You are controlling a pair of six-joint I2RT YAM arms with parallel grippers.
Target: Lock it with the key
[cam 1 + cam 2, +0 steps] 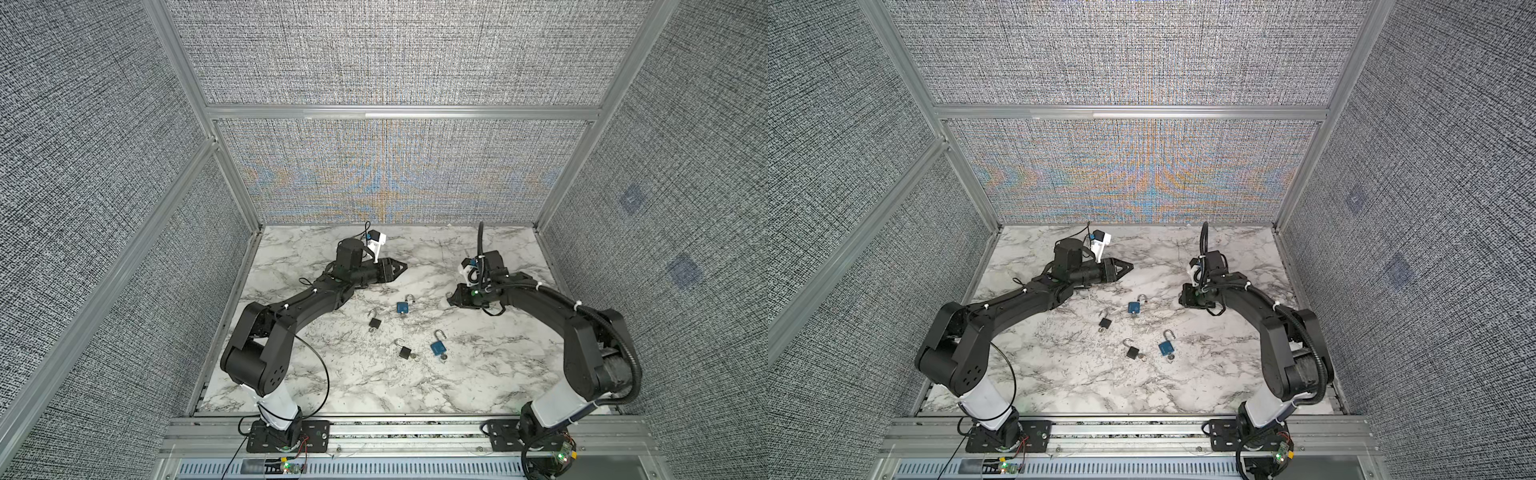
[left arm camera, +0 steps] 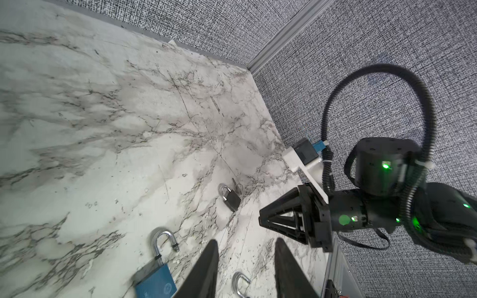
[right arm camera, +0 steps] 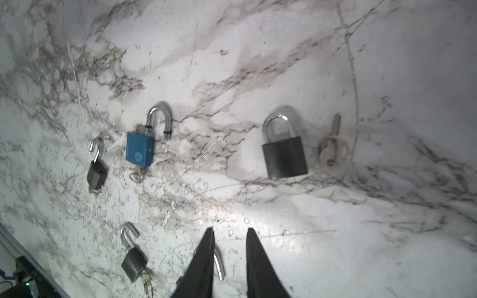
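A black padlock (image 3: 285, 156) lies flat on the marble with its shackle shut. A loose silver key (image 3: 332, 147) on a ring rests just beside it, apart from it. My right gripper (image 3: 230, 229) hovers short of them, open, nothing between its fingers. In the left wrist view the same padlock (image 2: 231, 198) lies just off the right gripper's (image 2: 263, 218) tips. My left gripper (image 2: 246, 241) is open and empty, raised at the back (image 1: 402, 266). In both top views the right gripper (image 1: 453, 298) mostly hides this padlock.
Several other padlocks lie mid-table with shackles open and keys in them: blue ones (image 1: 402, 307) (image 1: 437, 347) and black ones (image 1: 375, 323) (image 1: 405, 352). Fabric walls with aluminium posts close in the marble table (image 1: 478, 374) on three sides.
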